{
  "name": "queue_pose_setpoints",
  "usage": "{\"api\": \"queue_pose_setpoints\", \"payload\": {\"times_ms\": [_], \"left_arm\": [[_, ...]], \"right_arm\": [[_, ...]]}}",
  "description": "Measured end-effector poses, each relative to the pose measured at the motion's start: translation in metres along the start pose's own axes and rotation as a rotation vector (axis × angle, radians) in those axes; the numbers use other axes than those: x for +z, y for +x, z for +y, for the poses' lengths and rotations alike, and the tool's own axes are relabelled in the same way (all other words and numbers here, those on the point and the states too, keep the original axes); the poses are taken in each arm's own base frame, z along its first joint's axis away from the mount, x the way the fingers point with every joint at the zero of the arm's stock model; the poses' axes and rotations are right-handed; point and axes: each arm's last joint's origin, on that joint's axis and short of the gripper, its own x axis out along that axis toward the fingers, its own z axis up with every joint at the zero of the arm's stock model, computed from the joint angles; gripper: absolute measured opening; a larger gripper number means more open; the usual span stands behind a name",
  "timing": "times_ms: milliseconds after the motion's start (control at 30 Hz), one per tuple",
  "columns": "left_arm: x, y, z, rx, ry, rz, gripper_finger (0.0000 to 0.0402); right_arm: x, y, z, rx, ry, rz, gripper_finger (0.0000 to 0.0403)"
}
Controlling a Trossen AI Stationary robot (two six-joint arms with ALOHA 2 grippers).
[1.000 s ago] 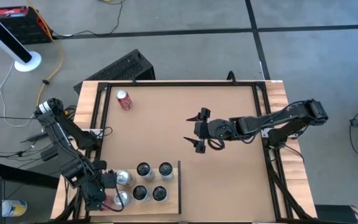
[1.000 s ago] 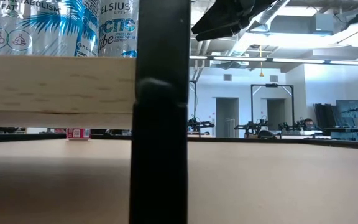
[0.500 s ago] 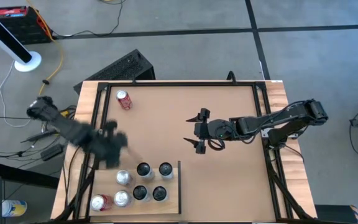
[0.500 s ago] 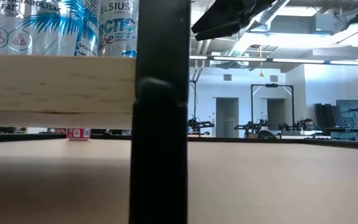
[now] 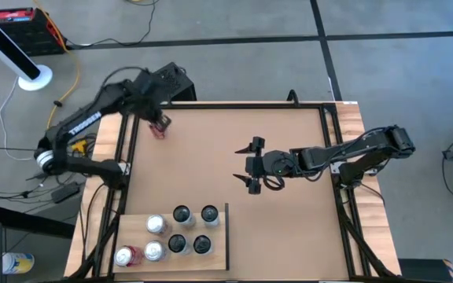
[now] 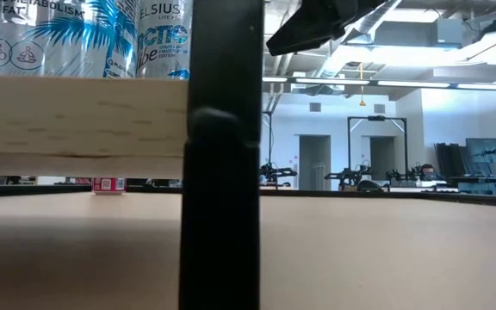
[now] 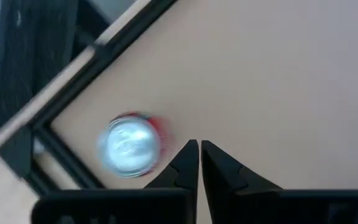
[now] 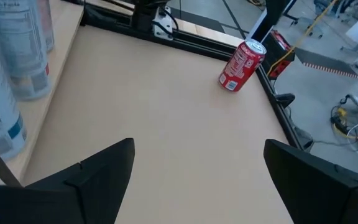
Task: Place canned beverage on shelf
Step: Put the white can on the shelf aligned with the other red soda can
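Note:
A red can (image 5: 160, 130) stands upright on the brown tabletop near its far left corner. It also shows in the left wrist view (image 7: 131, 146), the right wrist view (image 8: 242, 65) and the low view (image 6: 108, 184). My left gripper (image 5: 157, 118) hovers above it, shut and empty, its fingertips (image 7: 199, 150) well above the can's top. My right gripper (image 5: 251, 165) hangs open and empty over the table's middle. The pale wood shelf (image 5: 215, 261) lies at the near left, its black rail (image 5: 226, 236) on the right, with several cans standing on it.
A red can (image 5: 124, 255) stands at the shelf's near left corner beside silver and dark-topped cans (image 5: 182, 214). A black frame (image 5: 211, 105) runs round the tabletop. In the low view the shelf edge (image 6: 76, 116) and a black post (image 6: 222, 172) fill the left.
My left arm has swung away from the shelf's near left corner, up and toward the table's far edge, and now hangs over the lone red can. A red can now shows standing on the shelf where the gripper was. My right arm has kept still.

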Motion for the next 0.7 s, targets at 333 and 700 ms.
{"api": "queue_pose_setpoints", "payload": {"times_ms": [333,700], "left_arm": [[0.007,0.04,0.047,-0.011,-0.122,0.136,0.0135],[0.018,0.042,0.052,0.098,-0.022,0.131,0.0324]], "right_arm": [[0.001,0.0,-0.001,-0.006,-0.141,-0.013,0.0382],[-0.001,0.005,-0.013,0.004,-0.123,-0.012,0.0382]]}}
